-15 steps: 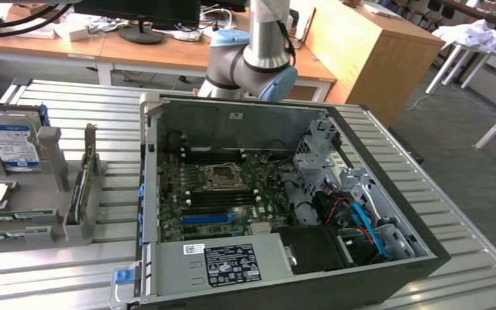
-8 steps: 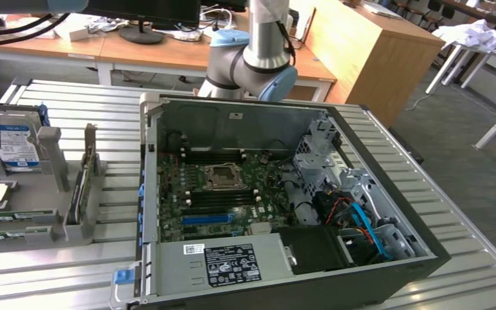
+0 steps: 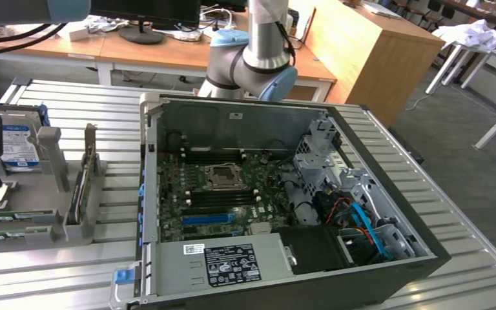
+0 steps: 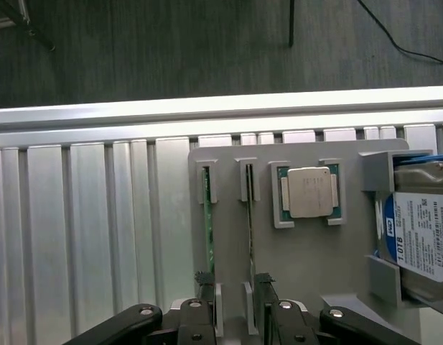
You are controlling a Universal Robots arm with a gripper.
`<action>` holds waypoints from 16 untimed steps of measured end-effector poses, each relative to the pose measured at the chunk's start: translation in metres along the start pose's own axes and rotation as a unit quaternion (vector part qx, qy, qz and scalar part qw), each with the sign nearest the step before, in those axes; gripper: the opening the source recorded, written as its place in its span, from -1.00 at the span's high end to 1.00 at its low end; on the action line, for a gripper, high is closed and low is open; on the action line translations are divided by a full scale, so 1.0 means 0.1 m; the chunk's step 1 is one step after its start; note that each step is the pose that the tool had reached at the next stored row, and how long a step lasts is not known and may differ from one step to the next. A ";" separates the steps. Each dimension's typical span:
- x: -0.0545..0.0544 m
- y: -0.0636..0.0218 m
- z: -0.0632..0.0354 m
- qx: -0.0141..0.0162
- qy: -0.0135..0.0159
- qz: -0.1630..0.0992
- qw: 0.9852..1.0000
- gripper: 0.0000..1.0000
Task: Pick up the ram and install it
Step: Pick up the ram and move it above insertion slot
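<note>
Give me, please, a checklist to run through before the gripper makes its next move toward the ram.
1. Gripper open and empty: ok.
2. Ram standing on edge in the grey holder: ok.
3. Gripper centred on one stick: cannot tell; a second stick stands alongside.
4. Computer case open, motherboard exposed: ok.
5. Black memory slots free: ok.

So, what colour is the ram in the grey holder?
Green; the wrist view shows the ram best.
</note>
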State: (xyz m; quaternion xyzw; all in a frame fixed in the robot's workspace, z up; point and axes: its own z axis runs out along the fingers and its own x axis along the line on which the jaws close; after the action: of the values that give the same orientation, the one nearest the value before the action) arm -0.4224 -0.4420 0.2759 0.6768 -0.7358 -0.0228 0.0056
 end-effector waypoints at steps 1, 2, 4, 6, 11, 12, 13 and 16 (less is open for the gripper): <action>0.00 -0.001 0.013 0.000 0.000 0.000 1.000 0.29; 0.00 -0.001 0.027 0.000 0.000 0.000 1.000 0.29; 0.00 -0.002 0.052 0.000 0.000 0.000 1.000 0.29; 0.00 -0.003 0.075 0.000 0.000 0.000 1.000 0.29; 0.00 -0.006 0.131 0.000 0.000 0.000 1.000 0.29; 0.00 -0.006 0.142 0.000 0.000 0.000 1.000 0.29; 0.00 -0.007 0.153 0.000 0.000 0.000 1.000 0.29; 0.00 -0.008 0.186 0.000 0.000 0.000 1.000 0.29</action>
State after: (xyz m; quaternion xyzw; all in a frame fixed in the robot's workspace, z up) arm -0.4224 -0.4420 0.2573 0.6768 -0.7358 -0.0228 0.0056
